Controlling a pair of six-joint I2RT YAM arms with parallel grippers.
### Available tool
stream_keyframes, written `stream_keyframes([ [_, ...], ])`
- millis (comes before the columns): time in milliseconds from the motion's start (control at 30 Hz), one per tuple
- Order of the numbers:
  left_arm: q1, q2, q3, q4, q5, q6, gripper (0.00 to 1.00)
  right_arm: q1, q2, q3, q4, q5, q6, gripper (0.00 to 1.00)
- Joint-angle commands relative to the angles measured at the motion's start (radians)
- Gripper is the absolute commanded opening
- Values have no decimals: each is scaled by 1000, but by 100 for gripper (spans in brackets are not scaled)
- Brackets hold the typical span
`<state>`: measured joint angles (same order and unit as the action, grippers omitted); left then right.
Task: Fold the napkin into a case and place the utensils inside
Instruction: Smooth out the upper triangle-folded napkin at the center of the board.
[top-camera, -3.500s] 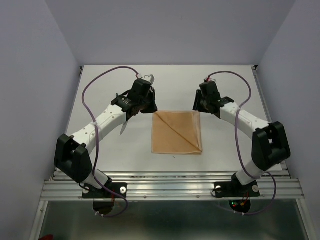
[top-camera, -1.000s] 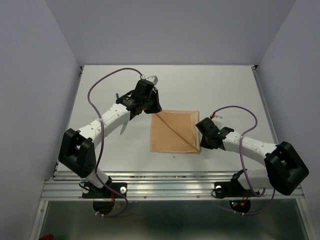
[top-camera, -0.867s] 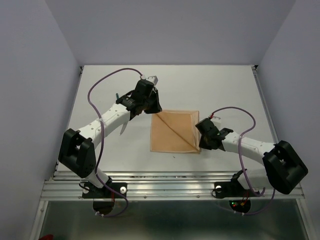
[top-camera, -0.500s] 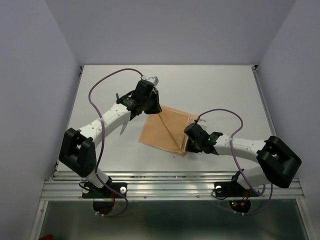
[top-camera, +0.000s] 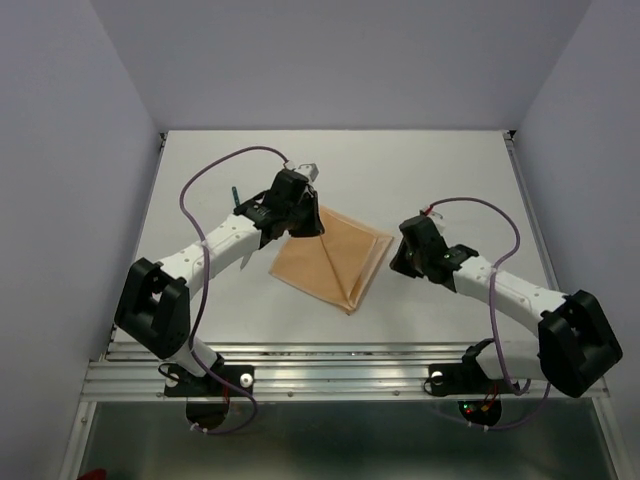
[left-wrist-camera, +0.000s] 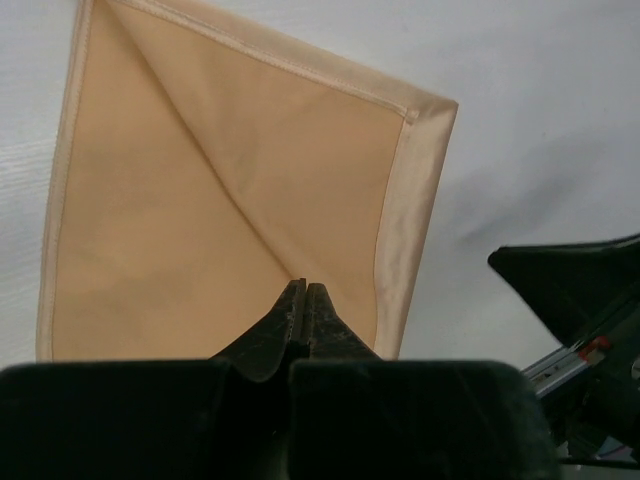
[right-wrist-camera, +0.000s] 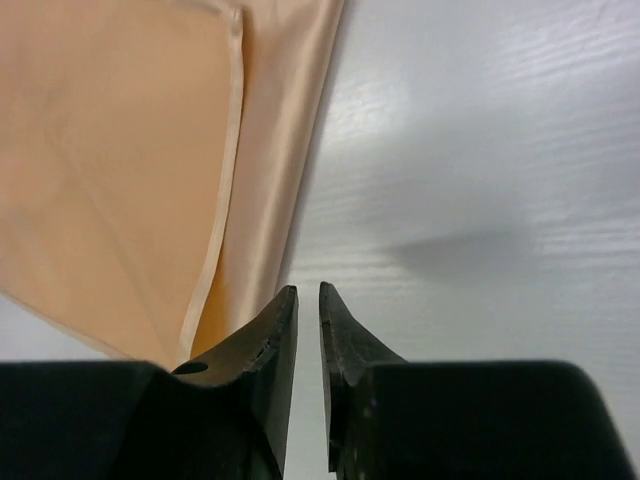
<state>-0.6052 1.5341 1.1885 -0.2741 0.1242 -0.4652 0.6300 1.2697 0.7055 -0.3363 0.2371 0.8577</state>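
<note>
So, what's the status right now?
Left gripper shut, tips over napkin. Right gripper slightly open, empty, beside its edge. Napkin flat, one diagonal fold. No obstacle seen.

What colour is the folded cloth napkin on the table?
Plain peach-tan satin-like napkin, clearest in the left wrist view.

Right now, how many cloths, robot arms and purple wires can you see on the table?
Peach napkin: 1
Robot arms: 2, the left arm and the right arm
Purple wires: 2, the left wire and the right wire
Total: 5
</note>
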Motion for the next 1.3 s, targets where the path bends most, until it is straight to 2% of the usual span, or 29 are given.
stream_keyframes([
  [0,-22,-40,-100,68,99,-18,0,-120,22,95,34,-83,-134,23],
  [133,-24,-14,-188,165,160,-53,0,-170,202,222,62,-165,-224,27],
  [467,-24,-61,-248,165,117,-75,0,-210,445,400,106,-212,-286,31],
  [667,-24,-63,-248,150,100,-72,0,-219,505,411,129,-228,-281,37],
  [1200,-24,-66,-230,128,84,-75,0,-228,546,433,163,-269,-273,36],
  [1267,-24,-63,-225,127,83,-79,0,-228,560,437,163,-275,-272,32],
])
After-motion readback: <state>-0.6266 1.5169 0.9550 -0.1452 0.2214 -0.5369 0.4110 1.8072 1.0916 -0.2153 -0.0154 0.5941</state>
